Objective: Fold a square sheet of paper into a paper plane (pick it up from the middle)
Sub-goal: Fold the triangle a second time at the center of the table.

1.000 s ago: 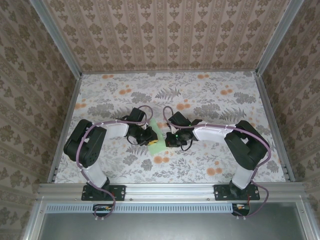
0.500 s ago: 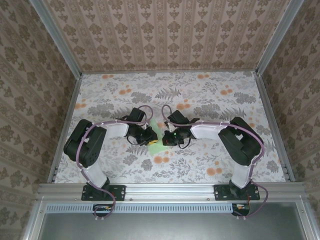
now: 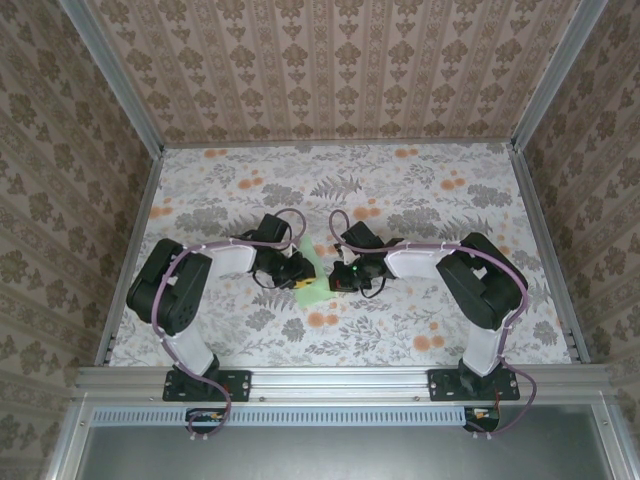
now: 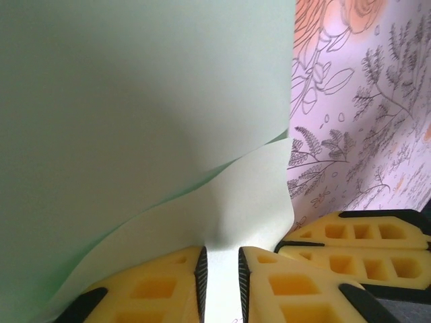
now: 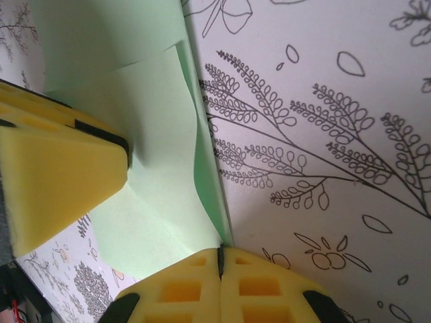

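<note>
Between the two hands, near the middle of the bench [image 3: 420, 190], sits the square sheet of paper [image 3: 312, 290]. It is curled over on itself, not pressed flat. In the left wrist view an upper layer billows over a lower one, and no sharp crease shows. From above, the little of it that shows runs away from the arm bases, so each hand meets it side-on.

The right hand [image 5: 219, 259] has its jaws fully together, and the bent edge of the sheet runs straight into their seam. I read that as a pinch on the paper's edge. The left hand [image 4: 222, 269] comes in from the opposite side with its pads a narrow slit apart. The lower layer passes into that slit, which is wider than the paper is thick, so this looks like loose contact, not a clamp.

Both hands touch the sheet, but only the right one appears to anchor it. Any flattening would probably have to press down and across, away from that pinched edge.
</note>
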### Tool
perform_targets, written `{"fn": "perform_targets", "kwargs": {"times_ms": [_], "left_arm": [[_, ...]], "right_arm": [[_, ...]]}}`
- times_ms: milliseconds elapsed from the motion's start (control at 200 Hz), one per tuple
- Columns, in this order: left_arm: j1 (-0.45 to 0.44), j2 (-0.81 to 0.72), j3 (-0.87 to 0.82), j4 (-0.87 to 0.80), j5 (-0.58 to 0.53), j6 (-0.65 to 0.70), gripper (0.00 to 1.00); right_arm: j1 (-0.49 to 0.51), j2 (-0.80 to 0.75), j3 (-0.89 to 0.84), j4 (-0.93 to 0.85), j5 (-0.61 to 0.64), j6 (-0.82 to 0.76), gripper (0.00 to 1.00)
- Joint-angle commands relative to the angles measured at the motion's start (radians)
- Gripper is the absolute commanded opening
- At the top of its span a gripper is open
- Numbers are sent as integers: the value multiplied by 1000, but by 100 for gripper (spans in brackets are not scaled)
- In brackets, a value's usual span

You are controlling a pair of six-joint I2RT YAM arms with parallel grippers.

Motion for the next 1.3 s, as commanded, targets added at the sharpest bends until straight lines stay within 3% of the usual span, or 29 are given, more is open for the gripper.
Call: {"fn": "perform_targets", "kwargs": {"times_ms": [0,190,385,865,1295], "left_arm": [[-2,-82,-19,45,-29,0,24],[-30,-164,-121,161,-58,-78,22],[-64,-141,-137,245,-30,-106,18],[-111,-47,-107,278,-31,-112,16],[-102,-22,-118,187,-108,-122,12]], "right_arm": [[1,0,-45,-4,8,73,1],[7,-39,-77,39,9,145,1],[6,-23,-66,25,12,149,1],[8,-21,-62,42,-9,157,1],[8,-91,-47,32,-25,94,2]]}}
